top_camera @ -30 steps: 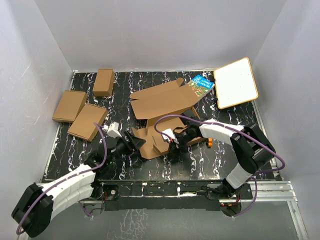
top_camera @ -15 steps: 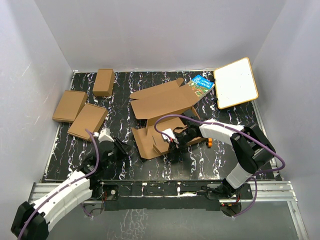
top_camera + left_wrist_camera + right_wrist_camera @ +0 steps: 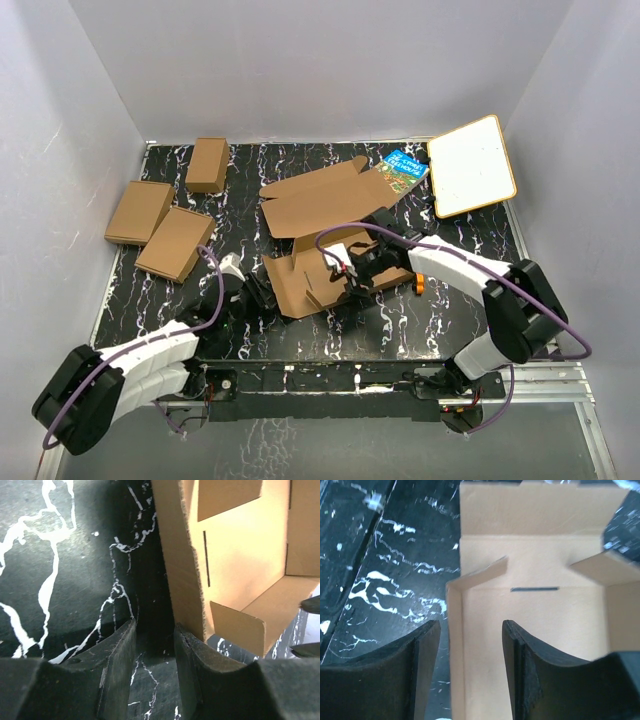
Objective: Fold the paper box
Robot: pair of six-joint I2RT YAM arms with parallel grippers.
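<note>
Paper box (image 3: 325, 205) is found at the middle of the table (image 3: 440, 320), half formed: near walls are raised, the lid panel is left open behind. Left gripper (image 3: 155, 630) is parted, empty, beside one wall; right gripper (image 3: 470, 630) is parted astride another.

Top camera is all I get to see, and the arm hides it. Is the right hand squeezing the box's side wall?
Observer: No. On its wrist camera the right hand is open. The paper box has its side wall standing in the gap, one finger outside and one inside.
Operator: Is there a hole in the box floor?
Observer: Yes, a thin slot lies just ahead of that hand.
Operator: Has the left hand got anything?
Observer: No. The left hand is open, with only table showing in its gap. The box's outer wall runs right beside one finger.
</note>
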